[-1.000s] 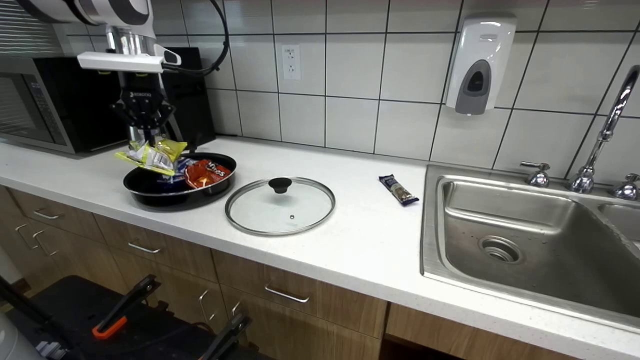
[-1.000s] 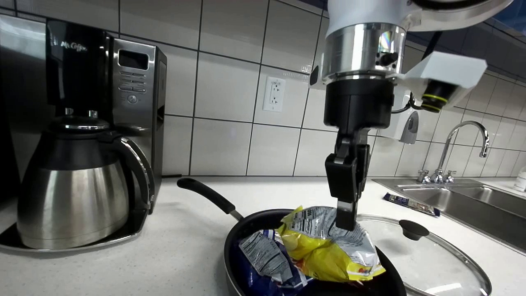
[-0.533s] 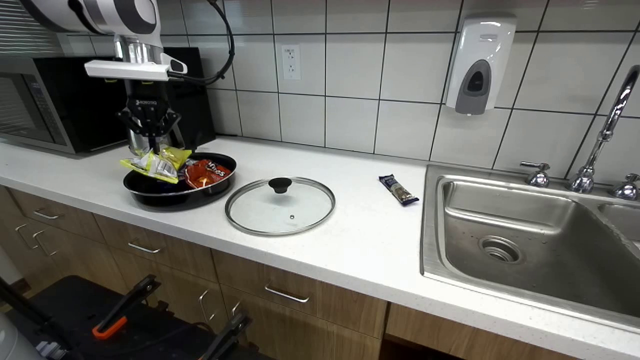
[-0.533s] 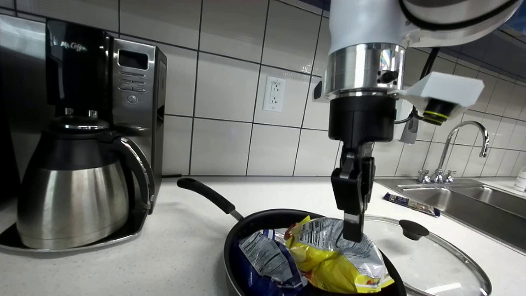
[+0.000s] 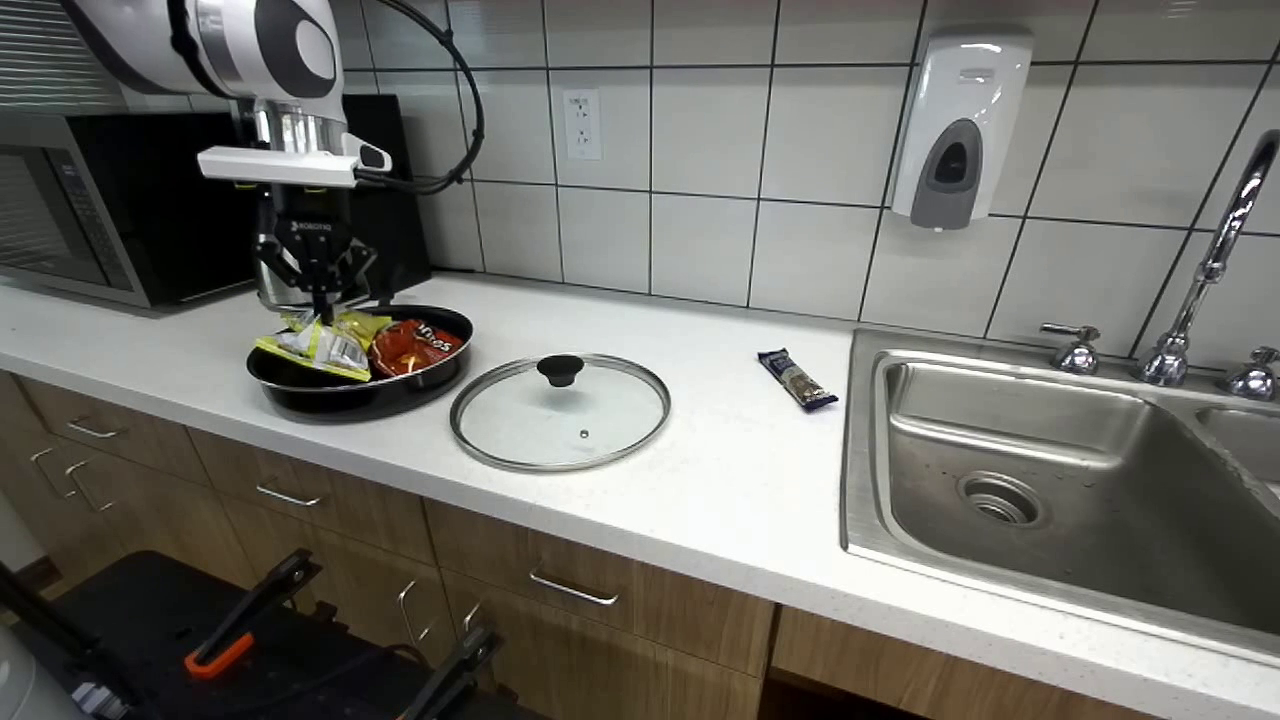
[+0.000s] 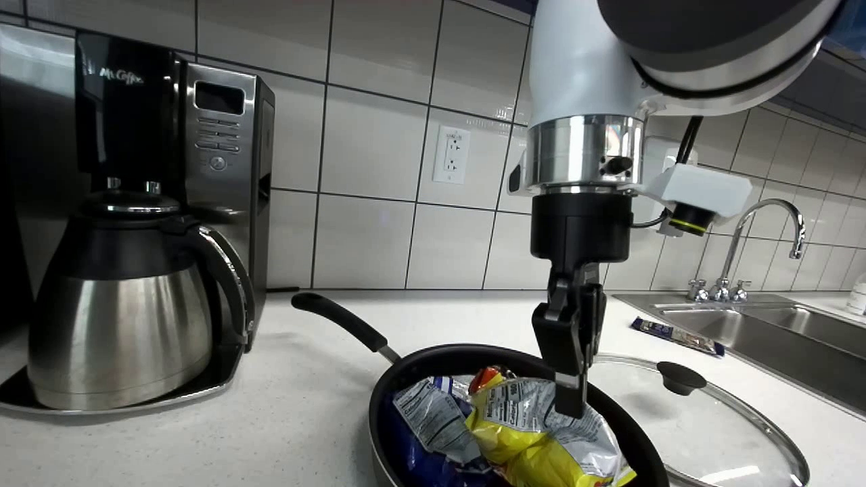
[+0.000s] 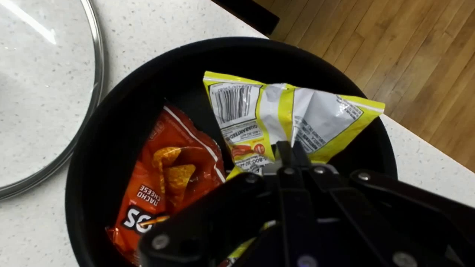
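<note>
So, yellow bag (image 7: 276,115) tight in the gripper (image 6: 572,399) over the black pan (image 7: 256,52), beside a red bag (image 7: 169,180).

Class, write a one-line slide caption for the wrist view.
Fingers pinch a yellow bag over a black pan holding a red nacho cheese bag.

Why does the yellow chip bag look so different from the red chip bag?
The yellow bag is pinched in the gripper; the red bag lies ungripped in the pan. The yellow bag has big pale panels; the red bag is mostly orange-red. The yellow bag shows a barcode; the red bag shows chip pictures. Both are shiny, crinkly snack bags.
</note>
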`<control>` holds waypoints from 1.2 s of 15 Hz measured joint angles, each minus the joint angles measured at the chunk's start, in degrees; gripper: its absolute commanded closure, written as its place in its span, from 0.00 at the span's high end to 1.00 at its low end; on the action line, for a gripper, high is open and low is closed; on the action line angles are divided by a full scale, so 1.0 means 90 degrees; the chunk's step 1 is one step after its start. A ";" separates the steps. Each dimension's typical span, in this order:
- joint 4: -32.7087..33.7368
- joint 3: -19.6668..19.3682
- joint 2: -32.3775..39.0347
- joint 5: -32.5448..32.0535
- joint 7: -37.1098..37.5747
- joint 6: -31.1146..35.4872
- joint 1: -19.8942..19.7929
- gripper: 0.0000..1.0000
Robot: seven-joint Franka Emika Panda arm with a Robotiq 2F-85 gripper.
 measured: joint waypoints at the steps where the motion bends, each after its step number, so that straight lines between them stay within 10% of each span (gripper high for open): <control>1: 0.0056 -0.0002 0.0074 0.0000 -0.0012 0.0012 -0.0004 0.00; 18: 0.0602 0.0001 0.0949 0.0275 -0.0347 0.0126 -0.0023 0.00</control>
